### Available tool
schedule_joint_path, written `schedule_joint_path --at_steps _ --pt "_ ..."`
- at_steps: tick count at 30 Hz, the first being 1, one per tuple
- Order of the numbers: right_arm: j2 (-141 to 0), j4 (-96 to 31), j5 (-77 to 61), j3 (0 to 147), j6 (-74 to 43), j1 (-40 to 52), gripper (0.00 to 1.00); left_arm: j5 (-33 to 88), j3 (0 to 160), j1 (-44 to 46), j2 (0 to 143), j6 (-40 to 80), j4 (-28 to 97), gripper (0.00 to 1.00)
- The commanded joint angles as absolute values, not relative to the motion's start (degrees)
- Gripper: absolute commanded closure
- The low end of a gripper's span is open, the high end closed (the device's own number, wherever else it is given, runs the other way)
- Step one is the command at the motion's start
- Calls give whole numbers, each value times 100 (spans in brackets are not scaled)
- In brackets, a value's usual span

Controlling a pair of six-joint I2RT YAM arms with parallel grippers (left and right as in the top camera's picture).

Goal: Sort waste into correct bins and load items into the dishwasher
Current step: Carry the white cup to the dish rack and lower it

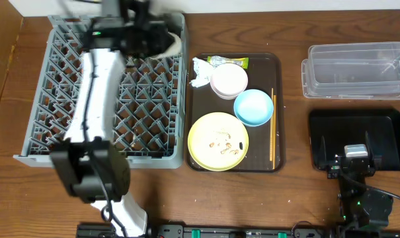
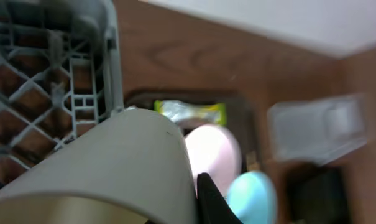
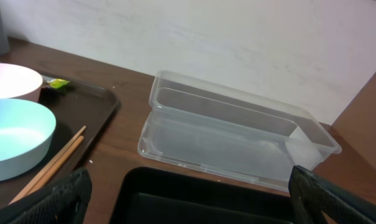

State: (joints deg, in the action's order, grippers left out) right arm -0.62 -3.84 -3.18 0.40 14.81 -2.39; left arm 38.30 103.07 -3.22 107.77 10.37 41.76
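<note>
My left gripper is shut on the small cream cup and holds it over the far right corner of the grey dish rack. The cup covers the lower left of the left wrist view. On the brown tray lie the pale yellow plate with beige crumbs, the light blue bowl, the pinkish-white bowl, the white napkin, the yellow-green wrapper and the chopsticks. My right gripper is open and empty above the black bin.
The dark brown tray sits between the rack and the bins. The clear tub stands at the far right, behind the black bin, and also shows in the right wrist view. A wall runs along the table's far edge.
</note>
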Motion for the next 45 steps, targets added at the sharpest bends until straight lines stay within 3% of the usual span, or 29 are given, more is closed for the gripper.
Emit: schedule_joint_path --at_steps 1,8,14,45 --pt "-34 -405 -329 32 1549 -272 1 4595 10278 -945 10757 2705 4272 92" --pt "-34 -405 -329 32 1549 -272 1 6149 10047 -1857 11194 4071 4012 92" --pt "-34 -405 -329 32 1549 -272 1 7140 10033 -2106 11662 4237 3955 92" --pt "-34 -405 -329 32 1549 -272 1 6521 8755 -2314 11775 3981 3367 92"
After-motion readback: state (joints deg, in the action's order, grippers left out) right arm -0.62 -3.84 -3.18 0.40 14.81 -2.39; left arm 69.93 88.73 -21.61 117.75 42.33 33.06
